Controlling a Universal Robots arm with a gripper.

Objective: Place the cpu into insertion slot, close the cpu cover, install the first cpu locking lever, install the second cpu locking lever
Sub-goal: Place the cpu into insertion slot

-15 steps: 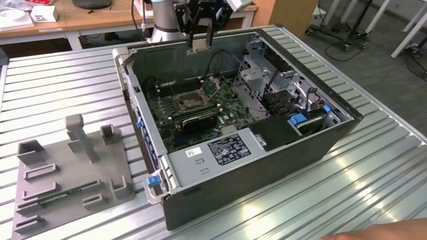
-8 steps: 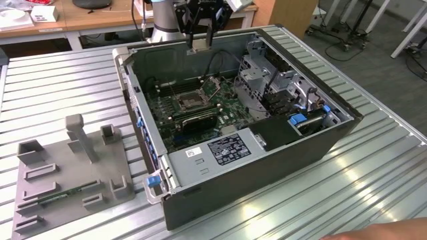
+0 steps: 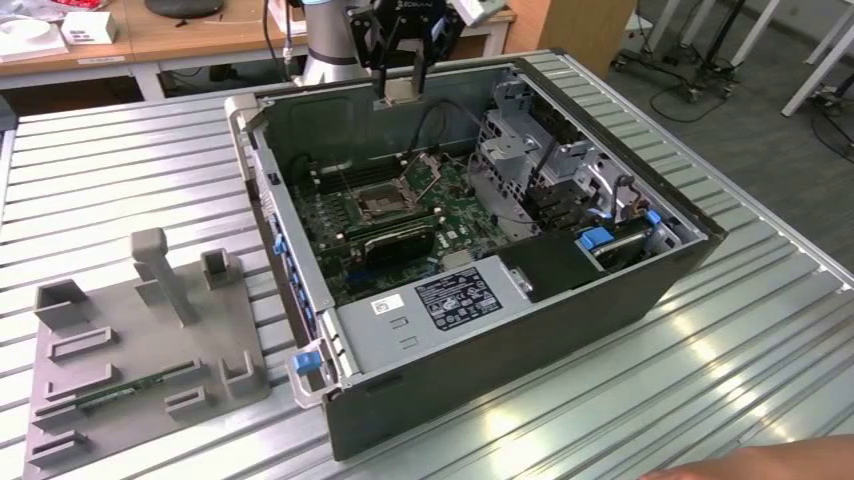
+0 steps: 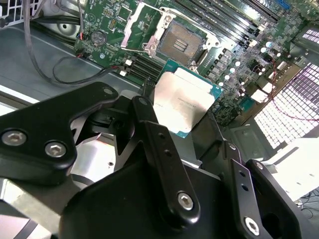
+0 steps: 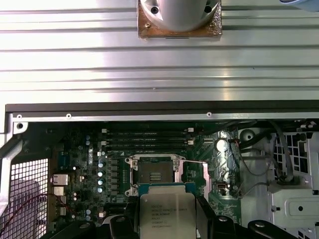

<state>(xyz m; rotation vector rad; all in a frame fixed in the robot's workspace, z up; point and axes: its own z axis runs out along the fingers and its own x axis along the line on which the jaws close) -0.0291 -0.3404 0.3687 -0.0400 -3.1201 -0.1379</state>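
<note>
- Exterior view: the gripper (image 3: 399, 84) points straight down, its dark fingers pressed against opposite edges of the cpu (image 3: 398, 93), which hangs between the fingertips.
- In the second wrist view the cpu (image 4: 187, 102) sits clamped between the black fingers (image 4: 149, 132), silver top facing the camera and its green edge showing.
- The arm (image 3: 327, 40) stands upright behind the computer case (image 3: 507, 370), with the wrist over the case's far wall, toward the exterior view's left.
- The held cpu is in the air, well apart from the motherboard (image 3: 447, 215) below.
- The insertion slot (image 3: 383, 203) lies open on the board, and its dark contact field is bare in the second wrist view (image 4: 180, 44).
- The cpu cover (image 4: 137, 25) is swung up off the slot and stands tilted beside it.
- The case lies on its side on the ribbed metal table (image 3: 134, 170), with a grey fixture tray (image 3: 147, 340) nearby at the exterior view's left.
</note>
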